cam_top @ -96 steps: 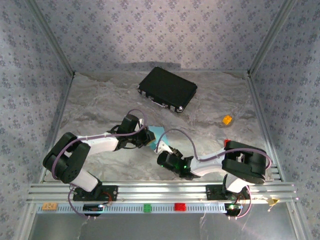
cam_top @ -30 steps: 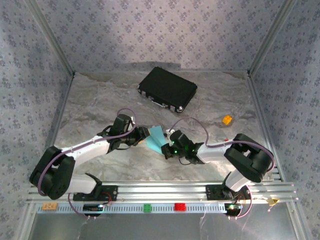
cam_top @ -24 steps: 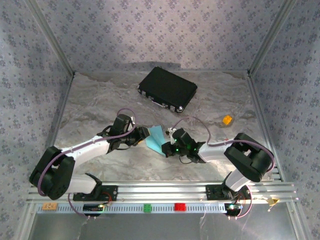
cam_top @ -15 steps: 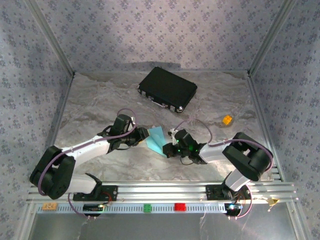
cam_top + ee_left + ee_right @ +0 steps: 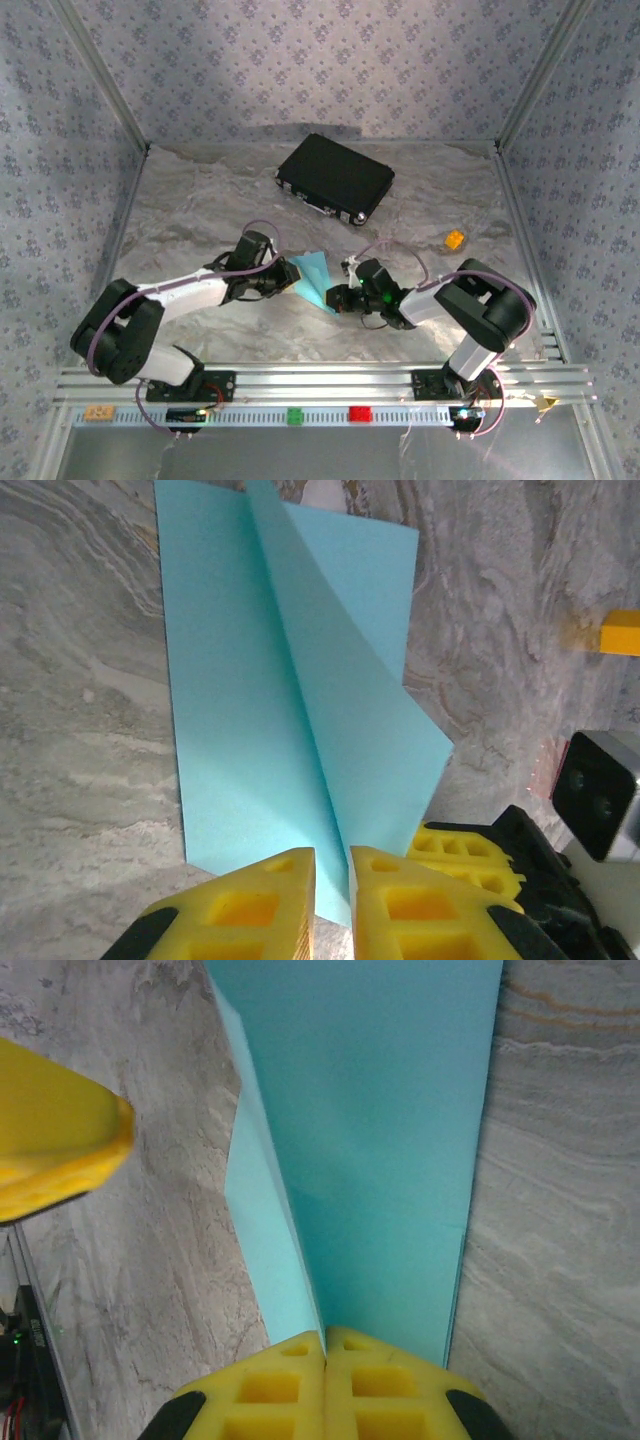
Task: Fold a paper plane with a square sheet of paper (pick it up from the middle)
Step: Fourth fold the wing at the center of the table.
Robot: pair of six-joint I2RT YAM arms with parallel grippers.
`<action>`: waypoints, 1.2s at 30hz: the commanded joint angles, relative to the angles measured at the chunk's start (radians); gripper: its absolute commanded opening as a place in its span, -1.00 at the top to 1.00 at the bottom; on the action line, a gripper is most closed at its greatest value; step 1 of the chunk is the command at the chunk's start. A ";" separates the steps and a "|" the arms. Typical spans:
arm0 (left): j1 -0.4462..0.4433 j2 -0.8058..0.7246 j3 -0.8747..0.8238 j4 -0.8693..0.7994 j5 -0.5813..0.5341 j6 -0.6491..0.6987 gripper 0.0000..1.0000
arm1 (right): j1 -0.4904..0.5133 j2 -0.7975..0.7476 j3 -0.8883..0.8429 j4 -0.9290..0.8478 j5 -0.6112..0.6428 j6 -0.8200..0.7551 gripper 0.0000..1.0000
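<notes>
The light blue sheet of paper (image 5: 313,278) lies partly folded in the middle of the table, between my two grippers. In the left wrist view the paper (image 5: 290,680) has a raised centre crease and a diagonal flap. That crease runs towards my left gripper (image 5: 332,865) (image 5: 290,275), whose jaws stand slightly apart with nothing between them. My right gripper (image 5: 325,1338) (image 5: 336,297) is shut on the paper's (image 5: 390,1130) opposite end, pinching the upright fold. Its yellow fingers (image 5: 470,845) show beside the sheet.
A black hard case (image 5: 335,178) lies at the back of the marbled table (image 5: 200,210). A small orange block (image 5: 454,239) (image 5: 620,632) sits to the right. Patterned walls close in the sides and back. An aluminium rail (image 5: 320,380) runs along the near edge.
My left gripper has slid right to the paper's crease and its jaws have widened slightly. My right gripper closed on the paper and shifted slightly.
</notes>
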 commanded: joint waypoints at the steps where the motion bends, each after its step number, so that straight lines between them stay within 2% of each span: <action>1: -0.014 0.040 0.040 0.046 0.026 0.015 0.70 | -0.012 0.024 -0.020 0.038 -0.031 0.046 0.98; 17: -0.018 0.215 0.041 0.044 0.023 0.035 0.86 | -0.040 0.059 -0.059 0.134 -0.050 0.118 0.98; 36: -0.022 0.171 0.015 0.011 -0.006 0.023 0.87 | -0.044 0.037 -0.066 0.105 -0.026 0.148 0.97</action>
